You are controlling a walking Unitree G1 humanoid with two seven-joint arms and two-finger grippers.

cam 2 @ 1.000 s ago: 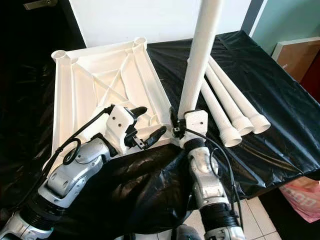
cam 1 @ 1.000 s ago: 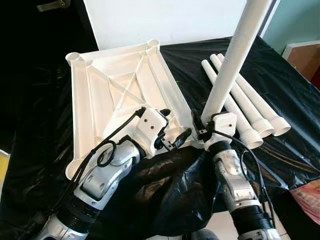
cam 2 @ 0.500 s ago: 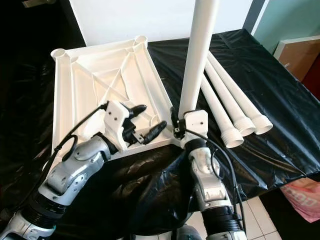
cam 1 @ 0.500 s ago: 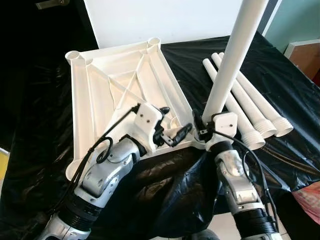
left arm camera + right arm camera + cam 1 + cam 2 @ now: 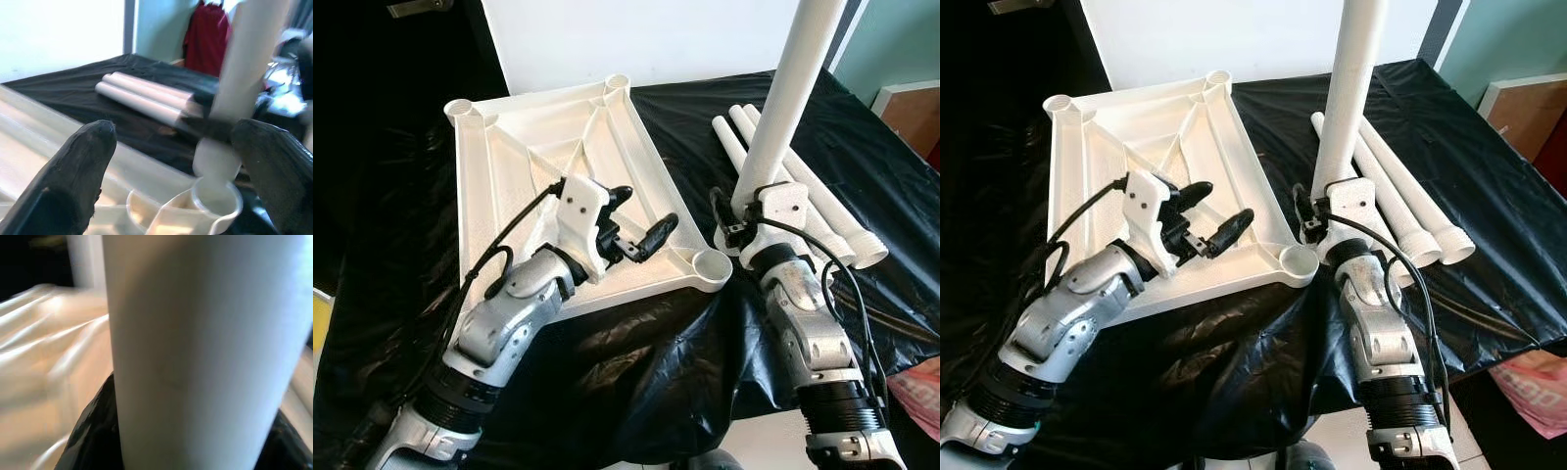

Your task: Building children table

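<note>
Right gripper is clamped on the lower end of a white table leg, holding it upright with a slight lean, its bottom end hanging just beside the near right corner socket of the upturned white tabletop and not yet seated in it; the left wrist view puts the leg's end just above and next to that open round socket. Left gripper hovers over the underside of the tabletop near that same corner, its two black fingers spread apart and holding nothing, pointed toward the socket and the leg. The tabletop lies ribs-up on a black plastic sheet that covers the work surface, with two more open sockets at its far corners, far left socket and far right socket. Three spare white legs lie side by side on the black sheet toward the right edge, behind the held leg, their threaded collars pointing toward the near right side. A white panel stands behind the tabletop's far edge.
</note>
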